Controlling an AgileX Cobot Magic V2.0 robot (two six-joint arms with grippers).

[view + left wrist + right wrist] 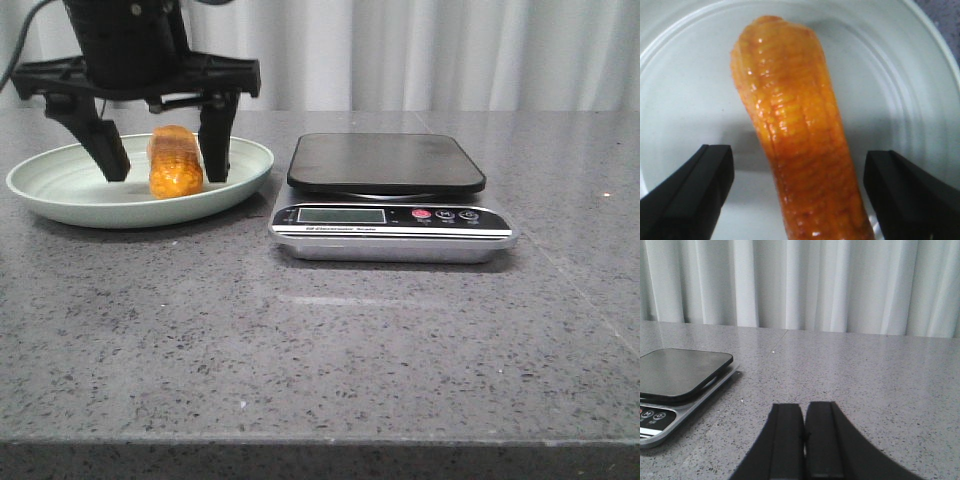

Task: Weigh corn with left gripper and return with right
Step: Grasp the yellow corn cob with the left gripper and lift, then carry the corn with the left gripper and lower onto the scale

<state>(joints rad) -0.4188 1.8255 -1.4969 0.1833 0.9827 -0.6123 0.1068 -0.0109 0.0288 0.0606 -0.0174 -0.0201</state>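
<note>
You are straddling the corn (175, 162) on the plate (60, 200) with the left gripper (160, 170), fingers (690, 195) released; next, clench and carry it to the scale (385, 165). The right gripper (805, 440) is resting clenched, holding nothing.

Corn (175, 161): short orange-yellow cob w/ glossy bumpy kernels, lying in pale plate (60, 203), betw. open fingers of left gripper (165, 165), untouched.

White curtain (450, 50) behind grey table (320, 340).

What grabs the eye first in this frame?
The orange corn lying on the pale plate at the table's left, with the open left gripper straddling it, fingers clear of both sides. Right of the plate sits a scale, its platform bare.
</note>
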